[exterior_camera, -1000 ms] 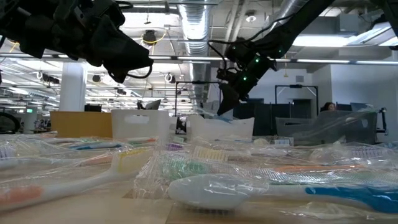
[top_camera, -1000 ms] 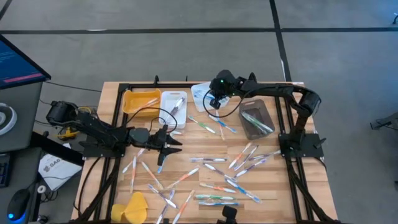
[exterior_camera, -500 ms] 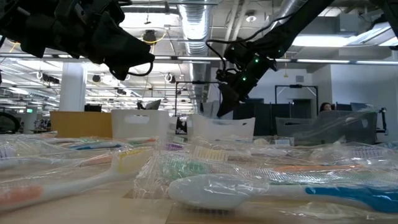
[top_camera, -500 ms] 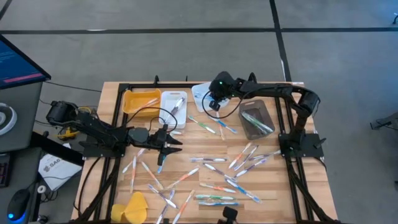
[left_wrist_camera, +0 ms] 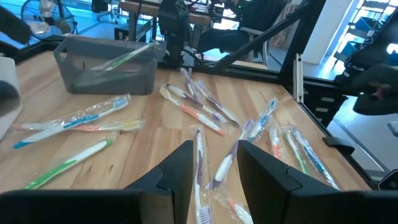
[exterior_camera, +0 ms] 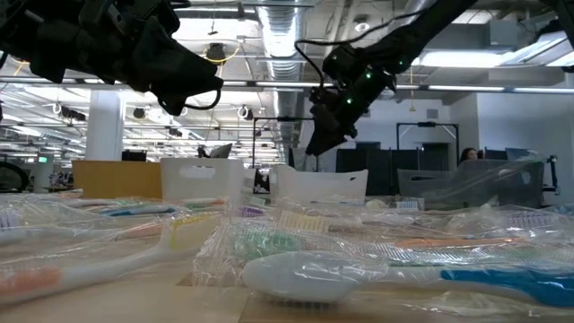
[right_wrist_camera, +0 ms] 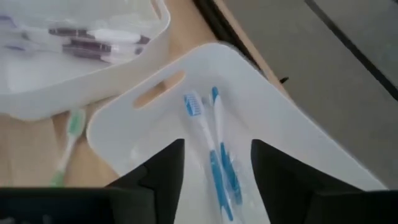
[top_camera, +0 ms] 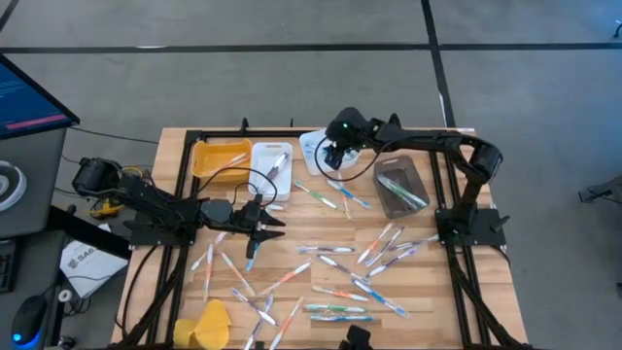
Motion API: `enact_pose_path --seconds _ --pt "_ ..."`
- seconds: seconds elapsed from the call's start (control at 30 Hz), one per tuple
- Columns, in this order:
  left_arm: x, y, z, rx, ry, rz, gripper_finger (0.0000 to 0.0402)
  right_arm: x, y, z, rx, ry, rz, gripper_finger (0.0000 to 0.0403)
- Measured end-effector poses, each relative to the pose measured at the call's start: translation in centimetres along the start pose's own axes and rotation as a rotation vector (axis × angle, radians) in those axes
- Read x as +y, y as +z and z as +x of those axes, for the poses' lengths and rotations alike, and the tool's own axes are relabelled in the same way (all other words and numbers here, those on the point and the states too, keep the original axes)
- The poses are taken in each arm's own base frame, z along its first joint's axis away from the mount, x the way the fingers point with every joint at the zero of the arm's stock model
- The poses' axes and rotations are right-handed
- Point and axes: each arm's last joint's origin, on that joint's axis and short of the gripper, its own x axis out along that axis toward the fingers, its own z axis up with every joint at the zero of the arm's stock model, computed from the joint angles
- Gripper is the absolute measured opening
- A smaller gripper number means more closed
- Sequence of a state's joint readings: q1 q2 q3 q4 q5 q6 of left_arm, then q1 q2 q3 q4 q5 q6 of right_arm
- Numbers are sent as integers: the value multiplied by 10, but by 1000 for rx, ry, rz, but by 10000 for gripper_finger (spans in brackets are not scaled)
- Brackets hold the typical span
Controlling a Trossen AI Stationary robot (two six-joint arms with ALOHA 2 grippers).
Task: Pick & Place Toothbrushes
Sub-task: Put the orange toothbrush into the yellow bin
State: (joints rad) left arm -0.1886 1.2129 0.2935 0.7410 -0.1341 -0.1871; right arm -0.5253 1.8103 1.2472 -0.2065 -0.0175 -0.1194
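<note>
Toothbrushes (right_wrist_camera: 214,155) partly behind right fingers (right_wrist_camera: 163,163)

Right tool (right_wrist_camera: 214,158) opened, blue toothbrush (right_wrist_camera: 217,163) dropped in white bin (right_wrist_camera: 292,130)

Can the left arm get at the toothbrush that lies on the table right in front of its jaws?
Probably yes: the left gripper hangs with jaws apart over a wrapped toothbrush, and nothing stands between them.

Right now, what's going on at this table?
Two arms are sorting toothbrushes into bins. The right gripper hangs open over the white bin at the far edge, where two blue brushes lie. The left gripper hovers, fingers apart and empty, above the scattered brushes. Many remain on the table.
</note>
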Motion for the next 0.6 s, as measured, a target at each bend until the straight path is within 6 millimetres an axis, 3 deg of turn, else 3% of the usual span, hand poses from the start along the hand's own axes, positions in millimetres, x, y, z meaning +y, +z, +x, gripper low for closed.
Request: enact_pose_path --seconds 0.17,0.37,0.6 --pt "0 0 0 0 0 0 117 12 17 -12 55 42 1 201" --pt "0 0 0 2 1 0 117 38 23 -26 190 102 -49 206" --pt "0 -1 0 6 1 1 117 80 6 -42 444 158 -60 201"
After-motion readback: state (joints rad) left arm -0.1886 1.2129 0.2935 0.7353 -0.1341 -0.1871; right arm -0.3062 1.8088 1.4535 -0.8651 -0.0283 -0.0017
